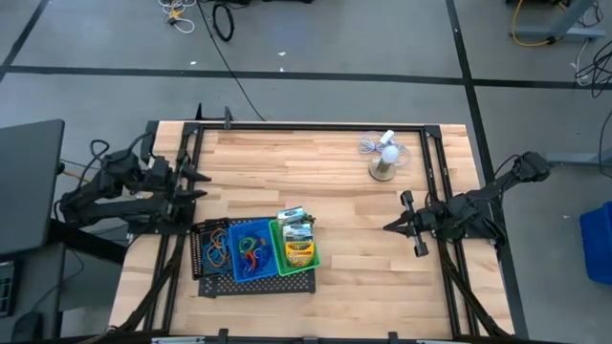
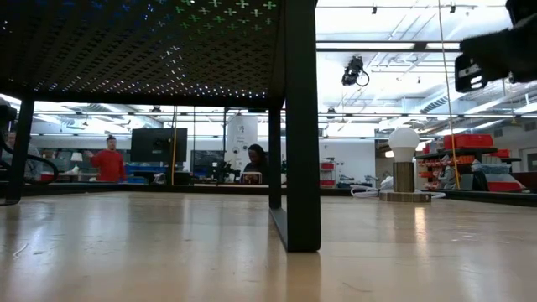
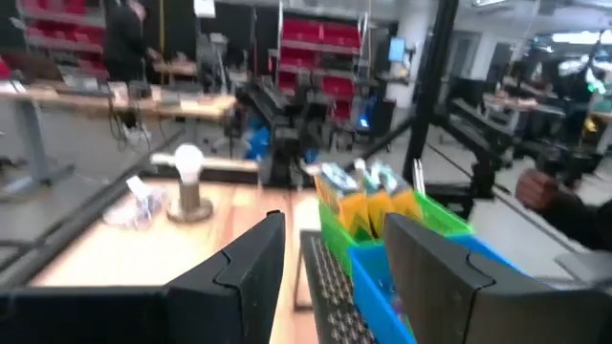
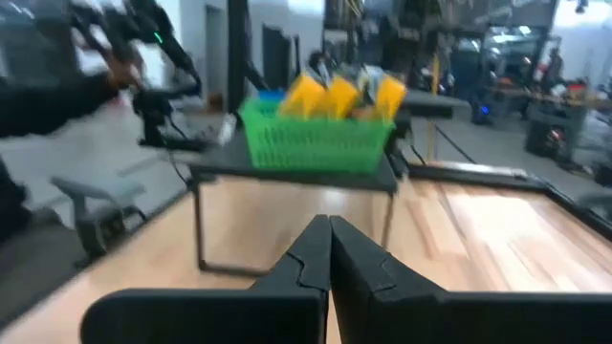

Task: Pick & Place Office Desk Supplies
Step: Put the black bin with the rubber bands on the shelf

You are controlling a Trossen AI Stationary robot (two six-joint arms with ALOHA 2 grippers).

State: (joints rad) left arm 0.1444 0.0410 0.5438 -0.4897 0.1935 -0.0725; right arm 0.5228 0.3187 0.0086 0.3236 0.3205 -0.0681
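A blue bin [image 1: 249, 250] with coloured rubber-band loops [image 1: 251, 254] and a green bin [image 1: 296, 247] with a yellow crayon box [image 1: 299, 251] and green-white small boxes [image 1: 292, 216] stand on the black mesh tray [image 1: 304, 283]. A black bin [image 1: 212, 248] beside them holds more loops. My left gripper [image 1: 199, 184] is open at the table's left edge, level, with nothing between its fingers; its wrist view shows the green bin [image 3: 430, 215] and blue bin [image 3: 378, 277] ahead. My right gripper [image 1: 387, 227] is shut and empty right of the tray, pointing at the green bin [image 4: 316, 143].
A white bulb lamp [image 1: 385, 158] on a round base stands at the far right of the table, its cable beside it. The mesh tray stands raised on black legs [image 2: 300, 126]. A black frame [image 1: 316, 127] runs around the table. Bare wood lies between tray and lamp.
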